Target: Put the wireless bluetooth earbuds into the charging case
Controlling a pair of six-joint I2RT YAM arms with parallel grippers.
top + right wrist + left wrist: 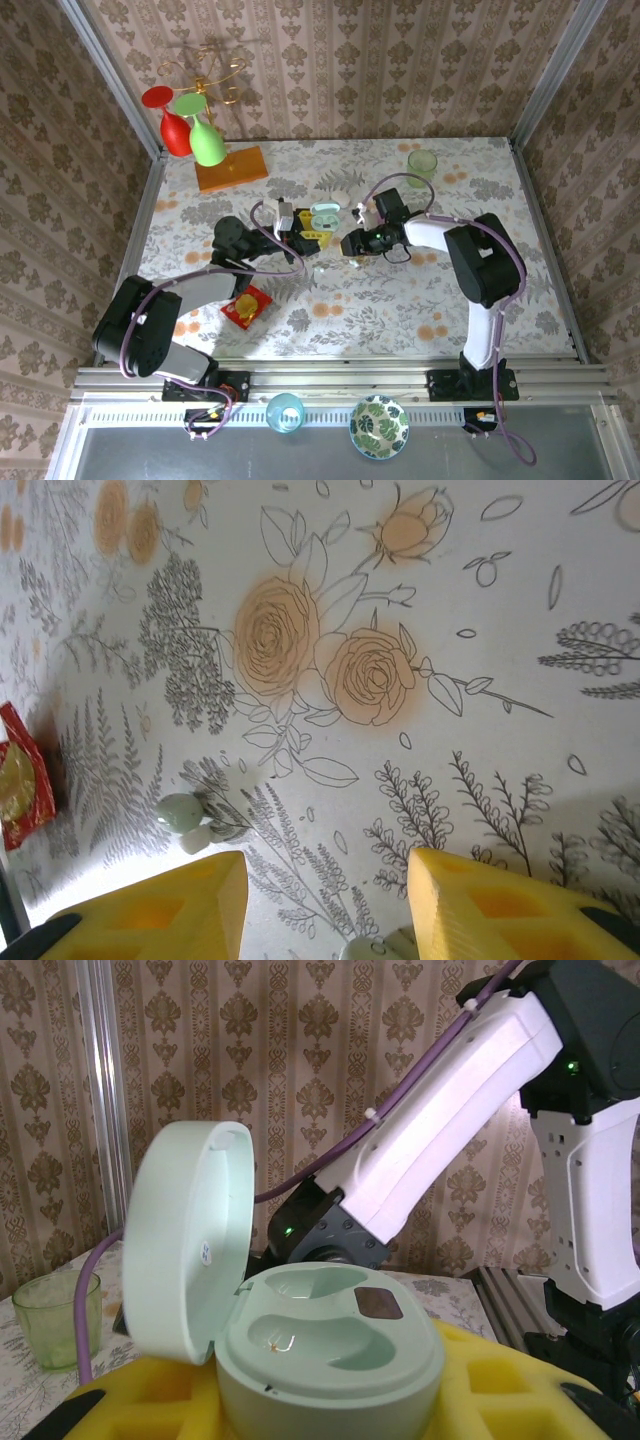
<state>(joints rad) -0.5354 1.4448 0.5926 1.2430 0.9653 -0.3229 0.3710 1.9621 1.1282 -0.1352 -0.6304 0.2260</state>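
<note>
Floral tablecloth (500,580), green earbud (178,812), open charging case (330,1350) base hidden

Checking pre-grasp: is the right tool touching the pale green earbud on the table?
Apart. Right wrist view: a strip of tablecloth shows between the pale green earbud and the nearest finger of the right tool.

Robot test cell, wallpapered panels (330,60), aluminium rails (340,378)

Top overlooks the table (400,310) — wrist cameras close to it.
</note>
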